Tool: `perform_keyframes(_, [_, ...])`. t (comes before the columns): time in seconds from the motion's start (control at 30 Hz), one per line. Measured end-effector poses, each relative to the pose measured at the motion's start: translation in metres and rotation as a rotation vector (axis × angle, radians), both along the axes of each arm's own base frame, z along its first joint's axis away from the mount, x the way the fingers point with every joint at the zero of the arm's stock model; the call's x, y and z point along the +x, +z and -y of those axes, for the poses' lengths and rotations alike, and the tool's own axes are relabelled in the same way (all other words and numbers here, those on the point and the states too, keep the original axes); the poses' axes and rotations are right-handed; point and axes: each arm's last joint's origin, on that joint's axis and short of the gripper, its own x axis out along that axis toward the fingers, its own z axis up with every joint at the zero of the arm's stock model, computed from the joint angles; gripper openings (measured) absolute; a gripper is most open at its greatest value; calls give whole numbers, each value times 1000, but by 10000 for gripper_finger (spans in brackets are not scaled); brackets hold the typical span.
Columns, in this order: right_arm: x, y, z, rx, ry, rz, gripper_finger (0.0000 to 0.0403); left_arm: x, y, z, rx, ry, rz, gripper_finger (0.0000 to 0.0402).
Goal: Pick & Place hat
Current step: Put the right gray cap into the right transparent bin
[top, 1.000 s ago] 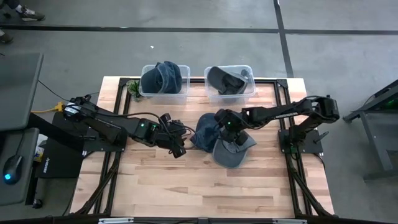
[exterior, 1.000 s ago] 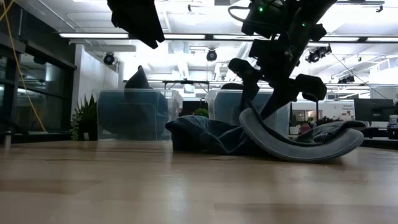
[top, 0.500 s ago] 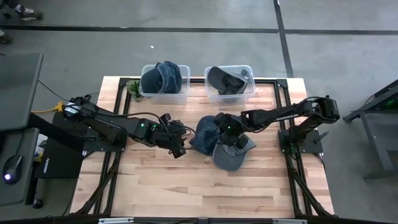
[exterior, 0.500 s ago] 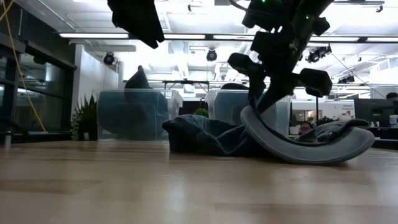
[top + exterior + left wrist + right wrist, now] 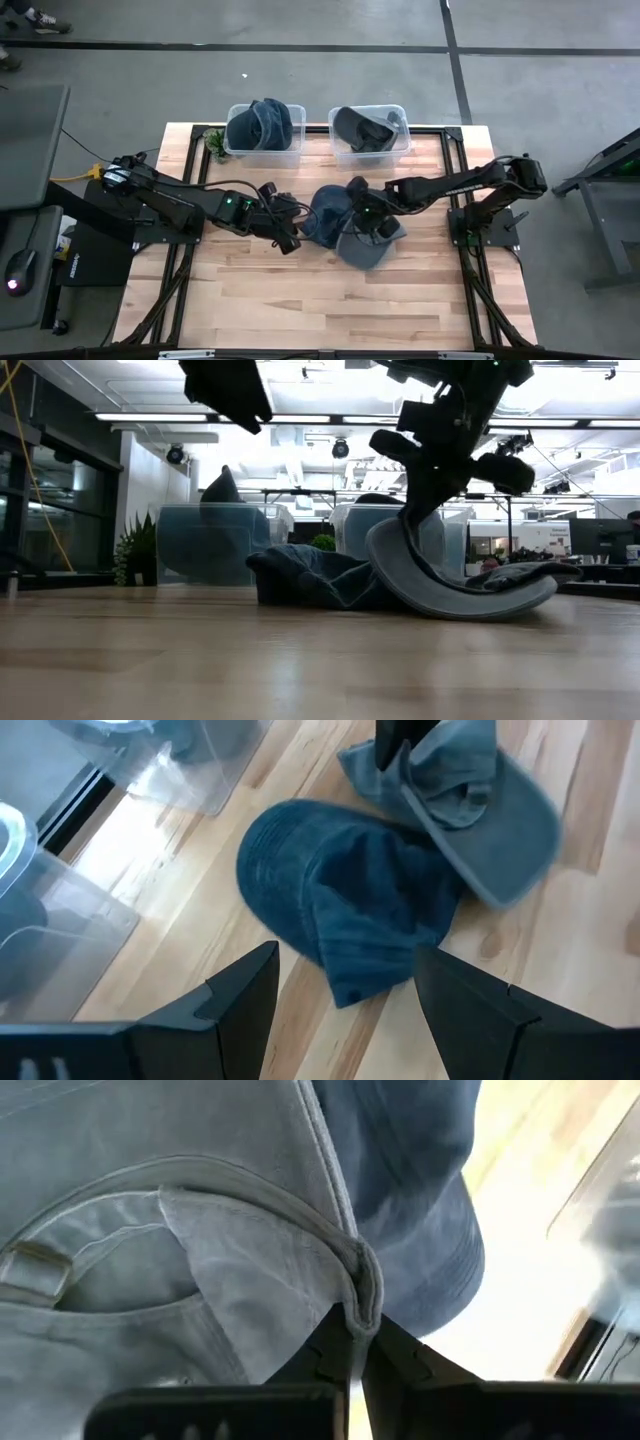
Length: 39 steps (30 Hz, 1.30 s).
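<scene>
1. This is a robotics lab or open-plan industrial workspace: a wooden worktable (image 5: 300,290) on a dark metal frame stands on a bare grey concrete floor (image 5: 300,80) marked with dark tape lines.
2. Long ceiling strip lights (image 5: 320,418) and exposed fittings run overhead (seen from table height).
3. A desk (image 5: 25,200) with a computer mouse (image 5: 12,286) sits beside the rig.
4. Monitors (image 5: 600,540) stand far behind.

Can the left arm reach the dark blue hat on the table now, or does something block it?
Probably yes. The left gripper is open, facing the dark blue hat, with bare table between them.
</scene>
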Motion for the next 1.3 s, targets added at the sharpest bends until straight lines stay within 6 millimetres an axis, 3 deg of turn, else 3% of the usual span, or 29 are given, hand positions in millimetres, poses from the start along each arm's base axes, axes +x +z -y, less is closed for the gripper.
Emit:
perform_keyframes(0.3, [-6, 14, -12, -40, -182, -49, 2, 3, 3, 1, 4, -17, 33, 227])
perform_keyframes(0.6, [-21, 41, -28, -112, -285, 25, 1, 6, 5, 2, -4, -15, 68, 227])
perform_keyframes(1.03, [-70, 93, -43, -239, -482, 342, 0, 16, 18, 1, 128, 1, 217, 227])
perform_keyframes(1.3, [-84, 116, -40, -340, -560, 532, 0, 20, 25, 0, 281, 0, 240, 227])
